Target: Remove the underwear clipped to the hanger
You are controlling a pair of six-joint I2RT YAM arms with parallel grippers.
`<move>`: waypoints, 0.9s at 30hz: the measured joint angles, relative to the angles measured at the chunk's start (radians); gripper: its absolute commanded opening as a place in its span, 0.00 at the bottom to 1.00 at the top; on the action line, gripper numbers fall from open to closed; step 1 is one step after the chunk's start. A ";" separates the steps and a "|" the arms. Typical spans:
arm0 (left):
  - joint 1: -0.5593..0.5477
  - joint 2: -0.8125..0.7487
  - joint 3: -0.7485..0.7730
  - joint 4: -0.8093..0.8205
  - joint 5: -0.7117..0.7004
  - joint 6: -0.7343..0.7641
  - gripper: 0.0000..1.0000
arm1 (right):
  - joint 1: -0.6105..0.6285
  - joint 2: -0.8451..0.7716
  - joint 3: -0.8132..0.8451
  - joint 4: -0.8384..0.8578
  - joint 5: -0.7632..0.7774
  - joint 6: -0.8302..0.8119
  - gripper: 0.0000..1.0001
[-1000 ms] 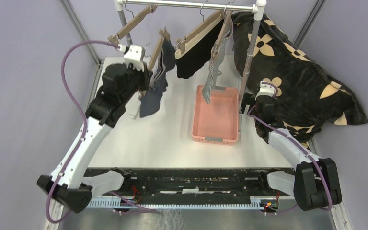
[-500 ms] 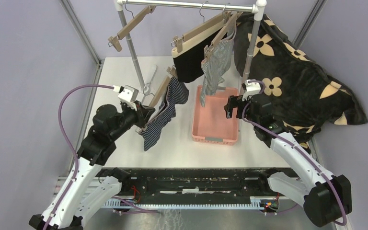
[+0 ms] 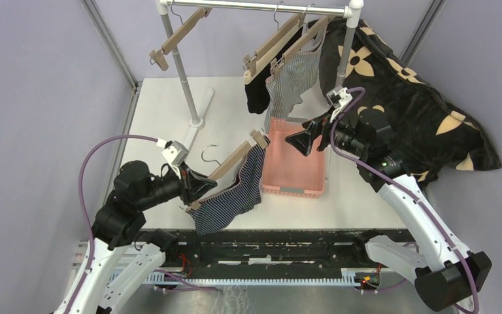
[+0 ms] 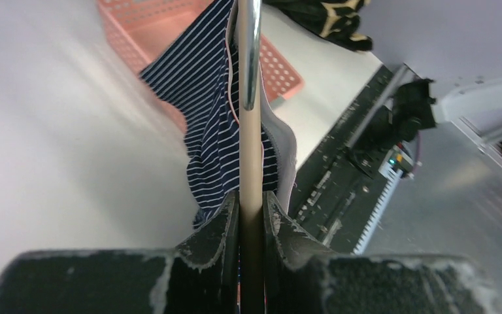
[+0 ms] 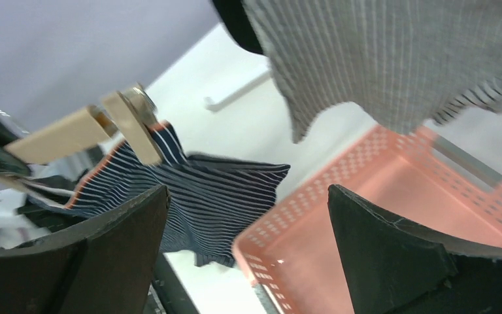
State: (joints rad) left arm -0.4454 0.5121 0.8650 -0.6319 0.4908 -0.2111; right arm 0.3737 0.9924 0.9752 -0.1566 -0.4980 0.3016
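Top view, lower left: left gripper (image 3: pixel 193 188) clamped on the wooden bar of a hanger (image 3: pixel 231 163) held clear of the rail (image 3: pixel 255 6), with the navy striped underwear (image 3: pixel 232 199) hanging below the bar, just left of the pink basket (image 3: pixel 292 191). Centre right: right gripper (image 3: pixel 304 140) spread wide above the basket, aimed toward the far clip (image 3: pixel 259 139) of the hanger. Upper centre: the other 2 garments, black pair (image 3: pixel 256 98) and grey-and-white striped pair (image 3: pixel 292 82), each clipped to a hanger on the rail. Step in hand, as judged: freeing the navy pair. For a clean release: hold the bar level and steady in the left grip; bring the spread right jaws onto the cloth just below the far clip, not onto the clip or the wood; close fully on fabric; pull down and away in line with the clip, slipping the cloth out rather than twisting the hanger; then repeat at the bar's other end. Likely fault: a shallow pinch sliding off thin cloth.
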 measured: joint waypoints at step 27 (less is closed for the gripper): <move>0.000 -0.001 0.037 -0.054 0.244 0.019 0.03 | 0.167 0.132 0.055 0.204 -0.373 0.144 0.75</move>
State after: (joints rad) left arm -0.4454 0.5114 0.9024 -0.6857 0.7349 -0.1917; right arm 0.5411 1.1244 1.0298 0.0475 -0.8711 0.4454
